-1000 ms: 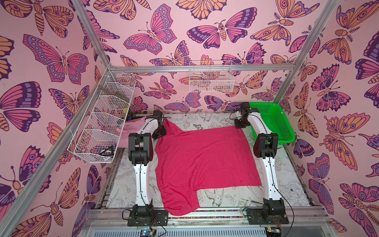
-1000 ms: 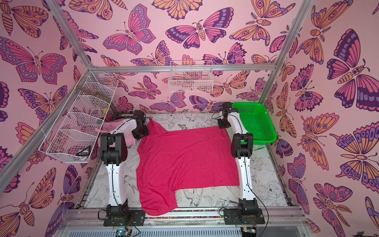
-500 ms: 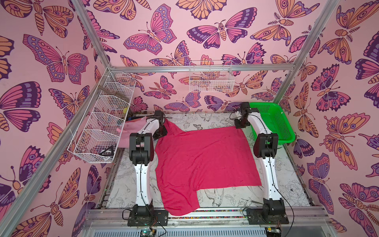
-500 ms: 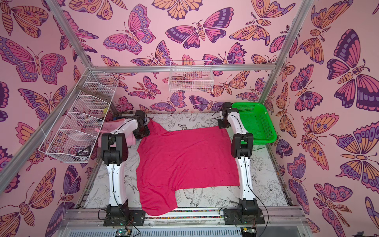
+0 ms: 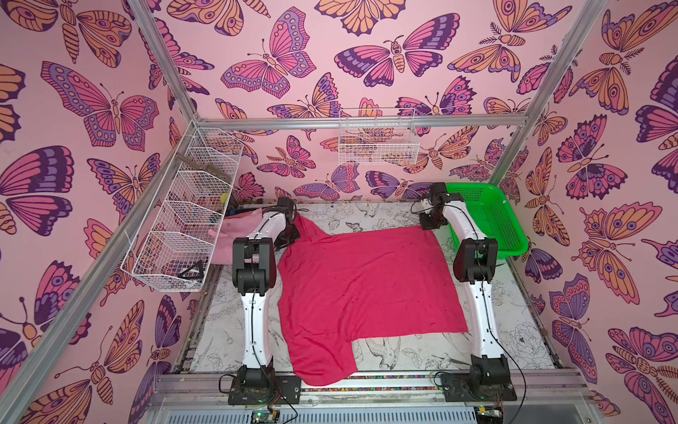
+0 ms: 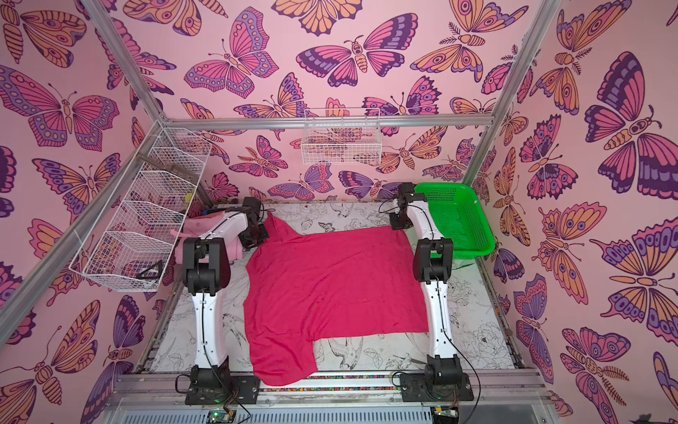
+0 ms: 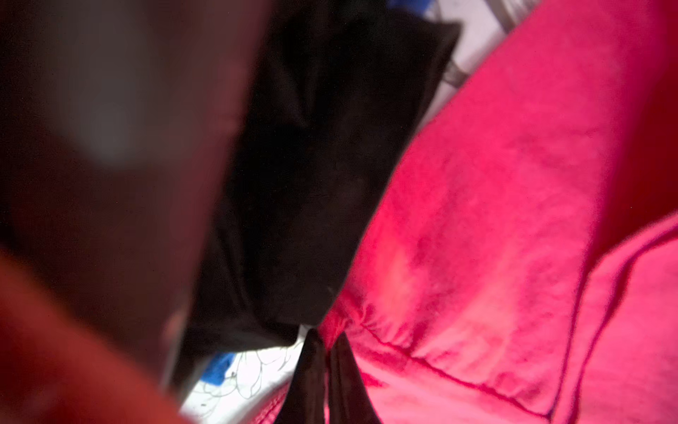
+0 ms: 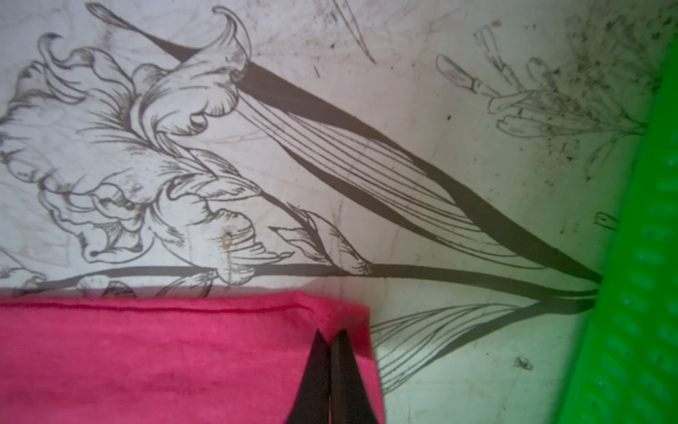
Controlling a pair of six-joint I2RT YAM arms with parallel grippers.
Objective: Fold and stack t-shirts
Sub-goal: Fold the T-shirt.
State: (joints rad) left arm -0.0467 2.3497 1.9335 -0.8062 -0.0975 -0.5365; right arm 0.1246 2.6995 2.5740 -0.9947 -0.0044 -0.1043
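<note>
1. Change: the left gripper (image 7: 327,343) stood part open a few seconds ago. Its tips are now pressed together, pinching a bunched fold of the crimson t-shirt (image 5: 367,286). The shirt's outline in both top views is as before.
2. Near edge: one lobe of the shirt hangs over the front rail by the left arm's base. Beside it the table (image 5: 403,352) is bare up to the right arm's base.
3. Middle: the shirt lies flat between the two arms, with each side edge just beside an arm.
4. Far right corner: the right gripper (image 8: 332,339) has its tips together, pinching the hem corner. The green basket (image 5: 484,216) is near and clear of the cloth.
5. Far left corner: the cloth rises to a peak at the left gripper. A dark cloth (image 7: 312,183) lies just beside the pinch. The light pink t-shirt (image 5: 238,235) lies behind the left arm, under the wire baskets (image 5: 176,253).
6. Far: a bare strip of table runs between the shirt's far edge and the back wall.
</note>
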